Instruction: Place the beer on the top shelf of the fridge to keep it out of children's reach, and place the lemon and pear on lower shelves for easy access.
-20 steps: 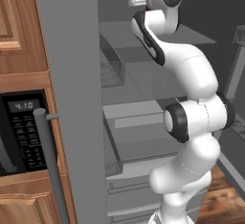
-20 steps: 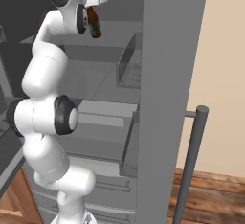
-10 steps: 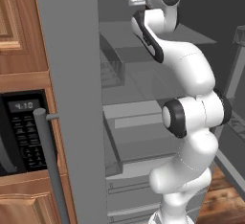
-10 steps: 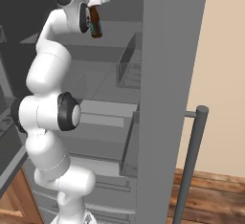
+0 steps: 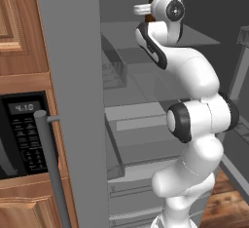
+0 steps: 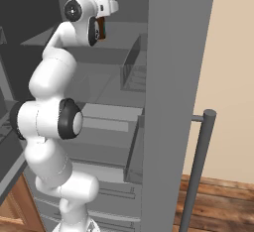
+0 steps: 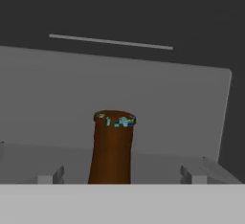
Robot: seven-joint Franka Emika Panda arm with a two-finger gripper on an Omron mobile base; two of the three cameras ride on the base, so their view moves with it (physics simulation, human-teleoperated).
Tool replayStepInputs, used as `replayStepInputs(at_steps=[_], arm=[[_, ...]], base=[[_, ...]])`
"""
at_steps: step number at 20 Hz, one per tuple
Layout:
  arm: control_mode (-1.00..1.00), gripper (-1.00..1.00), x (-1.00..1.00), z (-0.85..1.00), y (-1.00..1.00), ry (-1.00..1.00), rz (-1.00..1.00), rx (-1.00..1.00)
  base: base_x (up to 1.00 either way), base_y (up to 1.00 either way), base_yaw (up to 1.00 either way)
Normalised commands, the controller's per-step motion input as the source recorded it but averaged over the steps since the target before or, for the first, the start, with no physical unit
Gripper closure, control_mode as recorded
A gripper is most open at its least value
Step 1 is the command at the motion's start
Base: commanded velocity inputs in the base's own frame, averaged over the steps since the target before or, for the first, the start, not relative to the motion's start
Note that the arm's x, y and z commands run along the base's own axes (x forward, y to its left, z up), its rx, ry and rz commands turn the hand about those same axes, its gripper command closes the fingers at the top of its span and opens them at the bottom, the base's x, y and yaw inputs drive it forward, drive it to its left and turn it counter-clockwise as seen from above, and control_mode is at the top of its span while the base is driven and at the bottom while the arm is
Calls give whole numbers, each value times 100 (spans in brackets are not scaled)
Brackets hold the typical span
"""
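The beer point(image 7: 112, 146), a dark brown bottle with teal at its mouth, stands upright between my gripper's point(image 7: 122, 174) fingertips point(image 7: 50, 175), which are spread wide and clear of the glass. From the right base view the beer point(image 6: 100, 28) shows as a brown patch under my hand, above the top shelf point(image 6: 124, 53) inside the open fridge point(image 6: 173, 102). Its base is hidden. In the left base view my arm reaches up to the top shelf point(image 5: 194, 38), and the hand covers the bottle. The lemon and the pear are out of view.
Both fridge doors stand open, with bar handles point(image 5: 48, 163) point(image 6: 198, 166) close to the base. Narrow door racks point(image 5: 114, 71) point(image 6: 134, 70) hang on the doors. Lower shelves and drawer fronts point(image 5: 141, 139) sit below. A black microwave panel point(image 5: 24, 129) and wooden cabinets are at left.
The jaws were shut on the beer's neck a second ago and have sprung wide open. The arm has come down.
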Motion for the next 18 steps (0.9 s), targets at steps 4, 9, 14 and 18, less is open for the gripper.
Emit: replayStepInputs(at_steps=[4,9,14,18], arm=[[-100,-100,-26,-3,-6,-4,0,0],[-100,-100,-89,0,0,0,0,-2],[-100,-100,-100,0,0,3,0,-3],[-100,-100,-100,0,0,17,0,0]], base=[[0,0,0],[0,0,0],[0,0,0],[0,0,0]])
